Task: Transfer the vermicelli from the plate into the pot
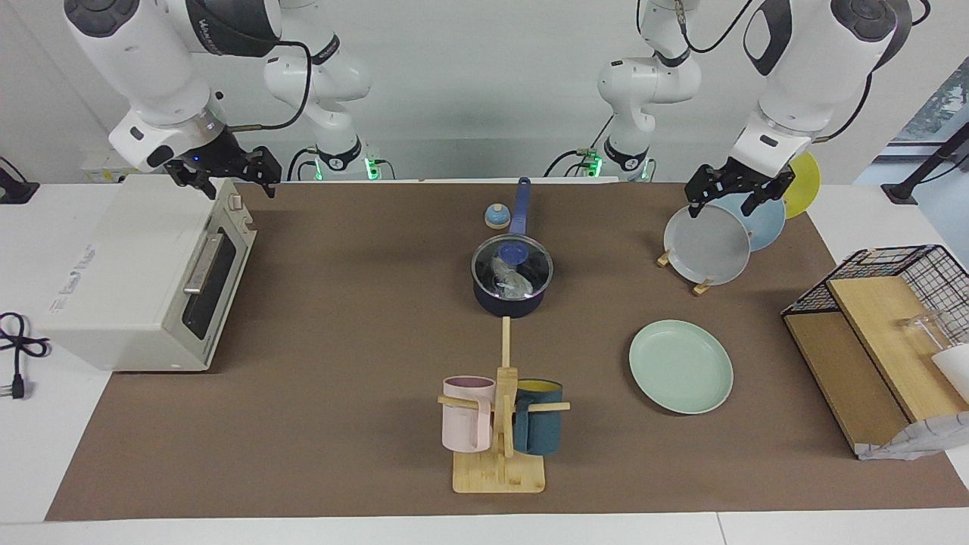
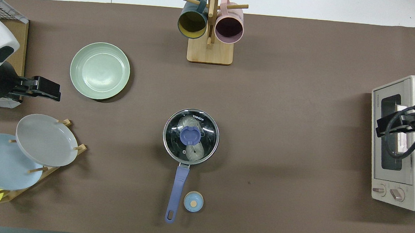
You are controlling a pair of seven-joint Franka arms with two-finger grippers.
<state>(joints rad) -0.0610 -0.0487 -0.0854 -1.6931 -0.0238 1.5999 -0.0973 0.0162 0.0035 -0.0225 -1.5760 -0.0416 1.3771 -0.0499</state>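
Note:
The vermicelli [image 1: 509, 278] [image 2: 194, 152] lies inside the dark navy pot [image 1: 509, 300] [image 2: 179, 182] at the table's middle, under a glass lid [image 1: 530, 265] [image 2: 208, 131] with a blue knob. The pale mint-green plate [image 1: 681, 366] [image 2: 100, 70] sits bare, toward the left arm's end and farther from the robots than the pot. My left gripper [image 1: 727, 203] [image 2: 50, 92] hangs open and holds nothing, over the table near the plate rack. Above the toaster oven, my right gripper [image 1: 225, 182] [image 2: 387, 127] is open with nothing in it.
A wooden rack [image 1: 700, 286] holds grey, light blue and yellow plates. A mug tree [image 1: 500, 454] with pink and teal mugs stands farthest from the robots. A toaster oven [image 1: 144, 272] fills the right arm's end. A small blue knob-shaped thing [image 1: 496, 217] lies beside the pot's handle. A wire basket [image 1: 901, 272] stands at the left arm's end.

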